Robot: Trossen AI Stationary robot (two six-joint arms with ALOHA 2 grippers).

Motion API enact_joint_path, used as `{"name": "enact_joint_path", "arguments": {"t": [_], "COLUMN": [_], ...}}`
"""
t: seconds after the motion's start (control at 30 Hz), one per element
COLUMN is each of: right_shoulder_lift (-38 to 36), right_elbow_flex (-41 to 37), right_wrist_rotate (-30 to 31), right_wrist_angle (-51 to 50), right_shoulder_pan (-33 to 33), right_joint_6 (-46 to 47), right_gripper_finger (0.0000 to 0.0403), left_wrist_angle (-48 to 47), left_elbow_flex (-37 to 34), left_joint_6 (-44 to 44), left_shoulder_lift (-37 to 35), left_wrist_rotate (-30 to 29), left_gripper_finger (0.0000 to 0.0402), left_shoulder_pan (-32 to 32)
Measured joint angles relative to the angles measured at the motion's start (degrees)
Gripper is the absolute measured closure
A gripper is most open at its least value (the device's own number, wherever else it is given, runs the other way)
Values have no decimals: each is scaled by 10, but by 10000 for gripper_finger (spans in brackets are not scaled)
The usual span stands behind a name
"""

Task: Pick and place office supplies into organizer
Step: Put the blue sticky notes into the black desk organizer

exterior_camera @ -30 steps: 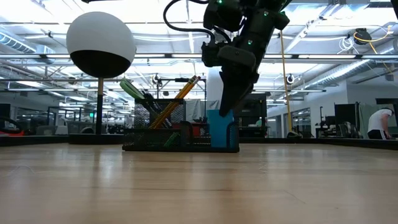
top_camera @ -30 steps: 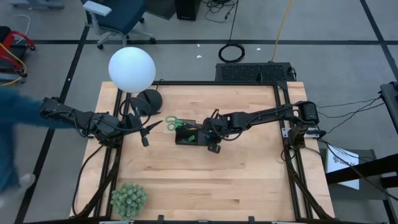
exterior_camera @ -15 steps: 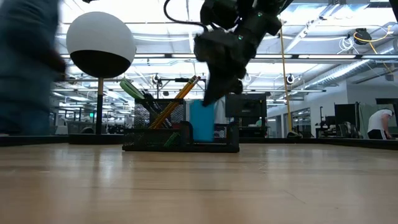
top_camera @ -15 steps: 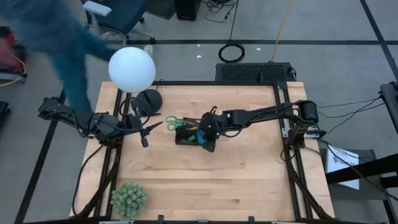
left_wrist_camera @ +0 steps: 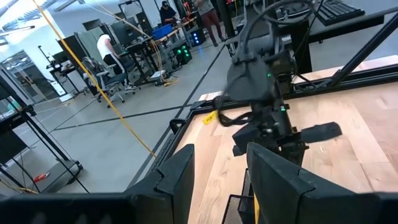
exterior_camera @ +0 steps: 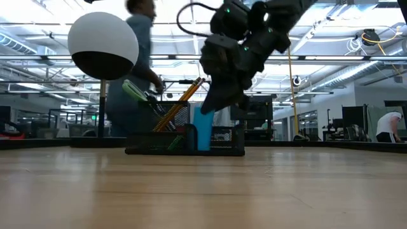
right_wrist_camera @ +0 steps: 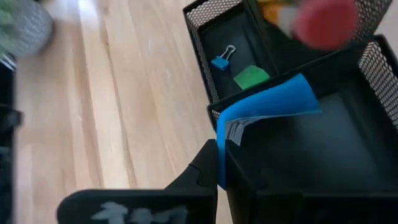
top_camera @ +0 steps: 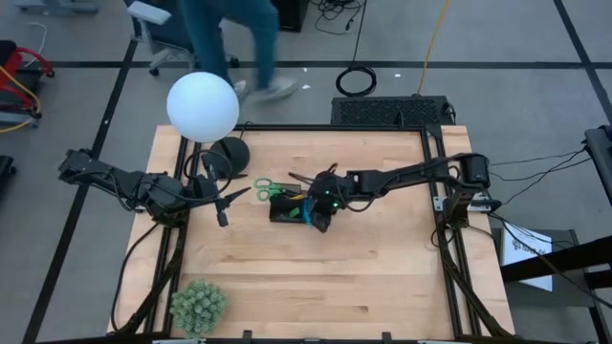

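The black mesh organizer (top_camera: 290, 209) stands mid-table. Green-handled scissors (exterior_camera: 135, 91) and orange pencils (exterior_camera: 181, 100) lean out of its taller section. A small compartment holds a green piece (right_wrist_camera: 250, 78) and a blue clip (right_wrist_camera: 221, 60). My right gripper (top_camera: 319, 216) hovers over the organizer's right end, shut on the blue square pad (right_wrist_camera: 268, 102), which stands in the large compartment (right_wrist_camera: 323, 137). My left gripper (left_wrist_camera: 217, 180) waits open, raised over the table's left, short of the organizer. My right gripper pinches the blue pad between its two fingers (right_wrist_camera: 205, 171), at the pad's edge (right_wrist_camera: 221, 158) that faces the wrist. The fingers slant down from the table's right side. The pad stands on edge (exterior_camera: 205, 130) inside the organizer; what it rests on is hidden by the mesh wall.
A white globe lamp (top_camera: 203, 105) on a round black base (top_camera: 232, 151) stands at the far left. A spiky green plant ball (top_camera: 198, 306) sits at the near left corner. A person (top_camera: 234, 38) walks past beyond the far edge. Bare wood lies along the near side.
My right gripper has tipped and rolled over the organizer's right end and drawn the blue pad a little toward the table's left, the pad staying upright in the tray. A person has walked by behind the table.
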Motion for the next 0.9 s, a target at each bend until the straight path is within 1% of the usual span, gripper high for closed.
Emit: {"name": "enact_joint_path", "arguments": {"t": [0.1, 0.2, 0.33, 0.43, 0.53, 0.8, 0.9], "right_shoulder_lift": [-3, -11, -23, -29, -31, -30, -30], "right_elbow_flex": [-32, -52, -54, -54, -54, -53, -53], "right_wrist_rotate": [-33, -36, -30, -14, -14, -12, 5], "right_wrist_angle": [42, 66, 54, 52, 46, -9, -31], "right_shoulder_pan": [-14, -22, -29, -33, -39, -51, -51], "right_joint_6": [17, 23, 23, 23, 23, 23, 20], "right_gripper_finger": [402, 402, 402, 402, 402, 401, 398], "left_wrist_angle": [0, 0, 0, 2, 4, 3, 3], "left_elbow_flex": [0, 0, 0, 0, 0, 0, 0], "left_joint_6": [0, -1, -4, -7, -7, -5, -4], "left_shoulder_lift": [0, 0, 0, 0, 0, 0, 0], "left_wrist_rotate": [0, 0, 8, 15, 17, 22, 22], "left_gripper_finger": [247, 247, 247, 247, 247, 247, 247], "left_shoulder_pan": [0, 0, -1, -1, -2, -2, -2]}}
